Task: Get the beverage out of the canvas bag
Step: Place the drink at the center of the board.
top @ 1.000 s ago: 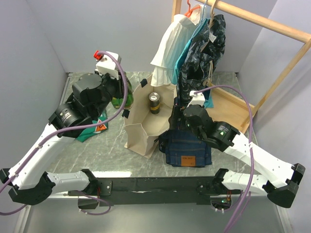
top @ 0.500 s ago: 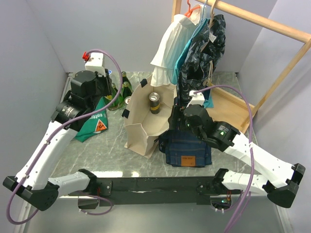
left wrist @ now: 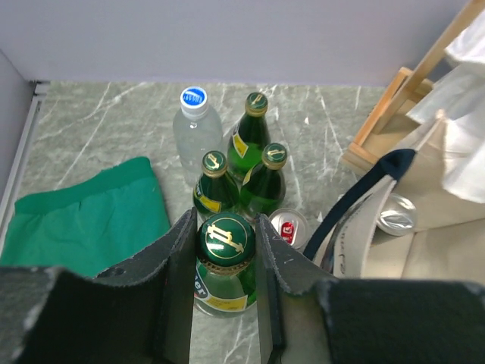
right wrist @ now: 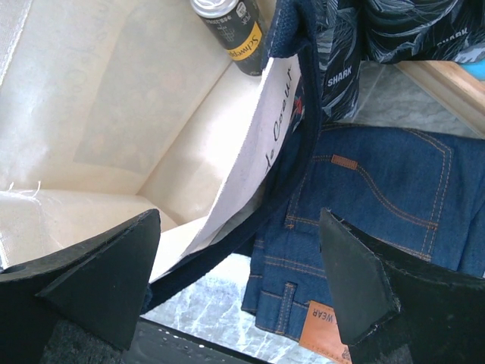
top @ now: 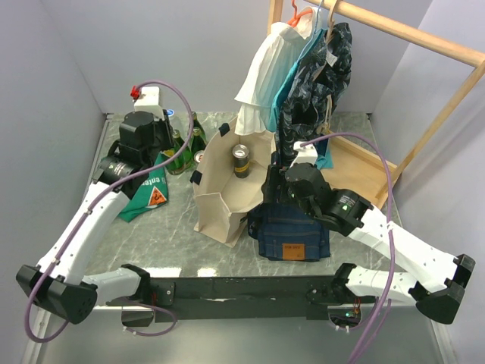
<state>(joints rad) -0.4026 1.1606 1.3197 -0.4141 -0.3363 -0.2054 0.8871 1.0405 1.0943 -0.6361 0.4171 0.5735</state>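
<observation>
**L gripper [left wrist: 225,233] clamped on green bottle [left wrist: 223,282]; can [top: 241,158] sits in canvas bag [top: 218,208]**

L gripper is closed on the green bottle's top. One dark finger sits each side of the gold cap, both tight vs. the neck. Held bottle is upright at the near edge of a drinks cluster at far left of the table [top: 182,254]. Can't tell if its base rests on the marble.

Just beyond it stand 3 more green bottles [left wrist: 261,178] w/ gold caps and a clear water bottle [left wrist: 195,130] w/ blue cap. A red-top can [left wrist: 286,225] stands just right of the held one. Green printed cloth [top: 148,193] lies crumpled left of the cluster, near the L arm.

R gripper [right wrist: 241,218] has jaws wide apart and grips nothing. It straddles the bag's right wall: one finger over the bag interior, the other over the folded jeans [right wrist: 394,182]. The wall and a navy strap handle [right wrist: 299,114] run btwn them, and neither finger presses on them.

Bag stands upright mid-table w/ mouth open, btwn the bottle cluster and the jeans, which lie vs. its right side. Inside, the dark can w/ yellow label stands upright on the bag floor toward the far end, silver lid up. Nothing touches it, and both grippers are well apart from it.

Wooden rack [top: 424,39] at far right carries hanging garments [top: 303,72] in white, teal and dark print, w/ hems dropping just behind the bag's far rim.
</observation>
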